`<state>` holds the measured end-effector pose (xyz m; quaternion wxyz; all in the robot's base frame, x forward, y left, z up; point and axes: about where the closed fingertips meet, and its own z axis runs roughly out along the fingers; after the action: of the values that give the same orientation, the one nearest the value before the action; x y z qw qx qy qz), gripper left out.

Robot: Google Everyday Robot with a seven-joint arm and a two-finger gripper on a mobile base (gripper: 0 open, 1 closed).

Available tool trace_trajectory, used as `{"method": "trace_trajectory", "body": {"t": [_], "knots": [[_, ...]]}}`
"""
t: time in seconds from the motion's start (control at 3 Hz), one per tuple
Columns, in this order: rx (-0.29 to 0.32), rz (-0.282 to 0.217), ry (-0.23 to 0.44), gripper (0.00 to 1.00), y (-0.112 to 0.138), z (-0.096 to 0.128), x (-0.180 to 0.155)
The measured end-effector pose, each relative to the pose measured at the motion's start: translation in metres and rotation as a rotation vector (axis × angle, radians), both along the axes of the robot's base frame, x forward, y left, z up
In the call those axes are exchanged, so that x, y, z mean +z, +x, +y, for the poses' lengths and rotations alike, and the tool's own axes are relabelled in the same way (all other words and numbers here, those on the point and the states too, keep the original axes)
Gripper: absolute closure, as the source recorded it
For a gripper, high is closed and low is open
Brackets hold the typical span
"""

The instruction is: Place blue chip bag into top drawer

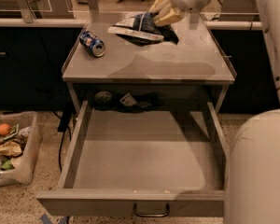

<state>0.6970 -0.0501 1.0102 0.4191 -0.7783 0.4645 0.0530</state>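
The blue chip bag, dark blue foil with white edges, hangs flat in the air above the back of the grey cabinet top. My gripper is shut on the bag's right end and holds it clear of the surface. The top drawer is pulled fully open below the cabinet top, its flat grey bottom bare, with a dark wire handle on its front. My arm's white body fills the lower right.
A crushed blue soda can lies on the cabinet top at the left. Dark items sit at the back under the top. A clear bin with food scraps stands on the floor at the left.
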Motion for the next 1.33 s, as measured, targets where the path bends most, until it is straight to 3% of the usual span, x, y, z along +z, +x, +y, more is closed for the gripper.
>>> {"method": "trace_trajectory", "body": {"t": [0.33, 1.0, 1.33], "knots": [[0.052, 0.036, 0.04, 1.0, -0.036, -0.024, 0.001], [0.066, 0.025, 0.037, 1.0, -0.047, -0.018, 0.005], [0.065, 0.063, 0.056, 1.0, -0.087, -0.028, 0.015]]}}
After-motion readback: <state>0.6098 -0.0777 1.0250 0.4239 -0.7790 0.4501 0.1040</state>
